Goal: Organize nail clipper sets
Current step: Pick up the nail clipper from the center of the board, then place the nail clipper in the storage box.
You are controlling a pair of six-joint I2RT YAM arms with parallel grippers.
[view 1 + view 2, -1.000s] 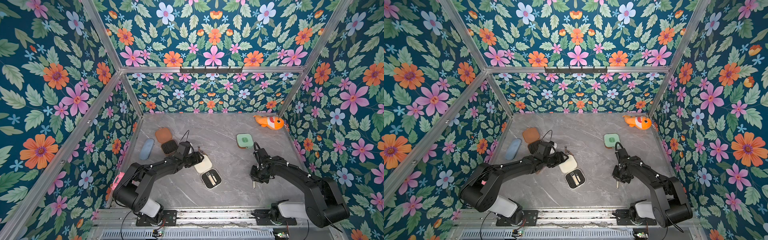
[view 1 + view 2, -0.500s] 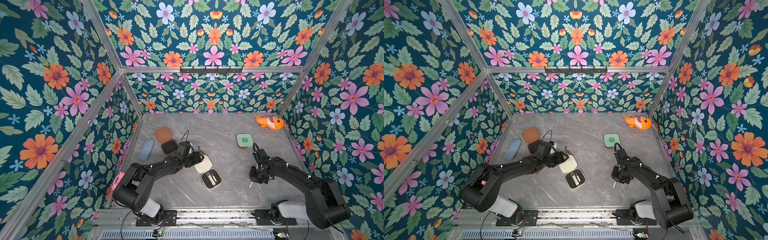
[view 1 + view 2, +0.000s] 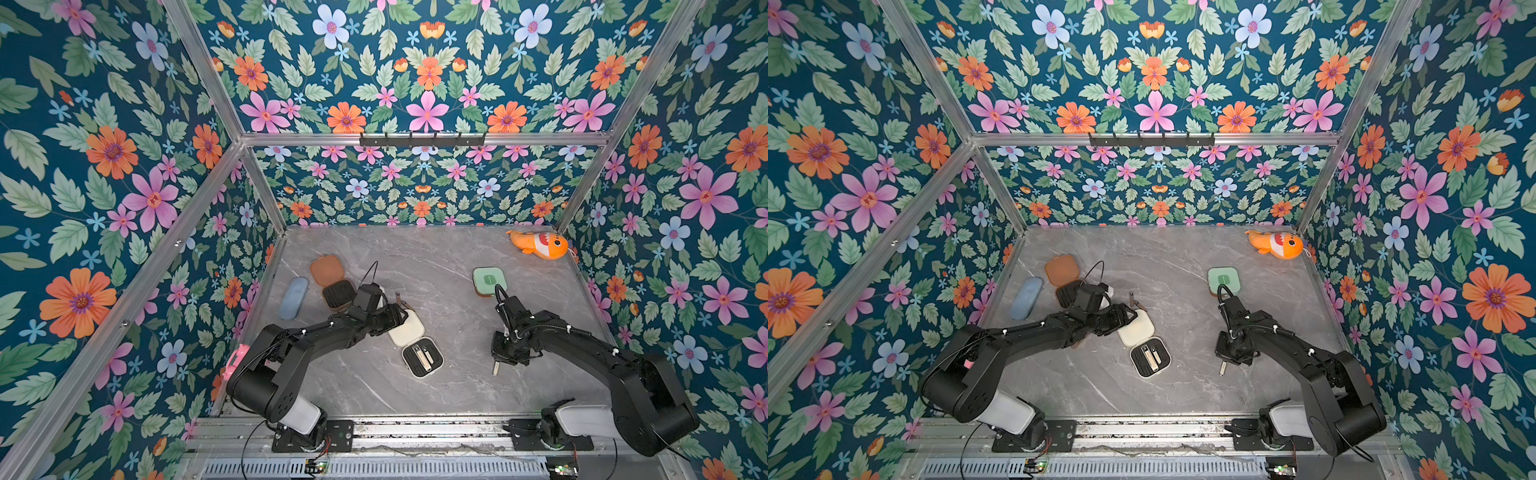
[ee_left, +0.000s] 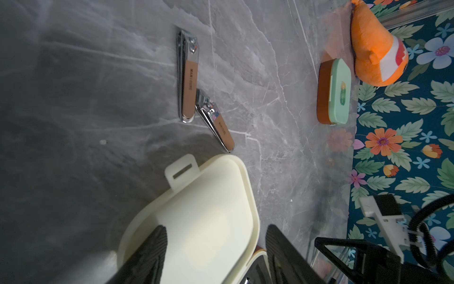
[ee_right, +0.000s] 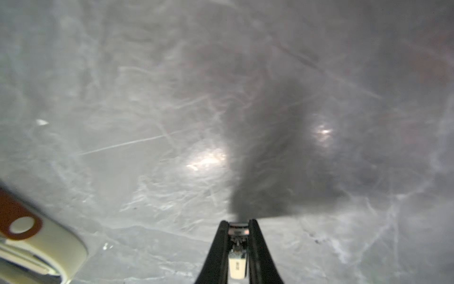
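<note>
In both top views, the right claw (image 3: 502, 358) is seen at 4 o'clock on the bench (image 3: 436, 257), now clamped on a small clipper (image 3: 495, 368); a second ago its jaws were wider. The open cream case (image 3: 409, 330) lies at its 9 o'clock. In the left wrist view, the left claw (image 4: 215, 228) is held apart, astride that case's lid (image 4: 208, 196). In the right wrist view, the clipper (image 5: 237, 266) is pinched between the fingers (image 5: 217, 250), so carrying it to the case is judged next.
</note>
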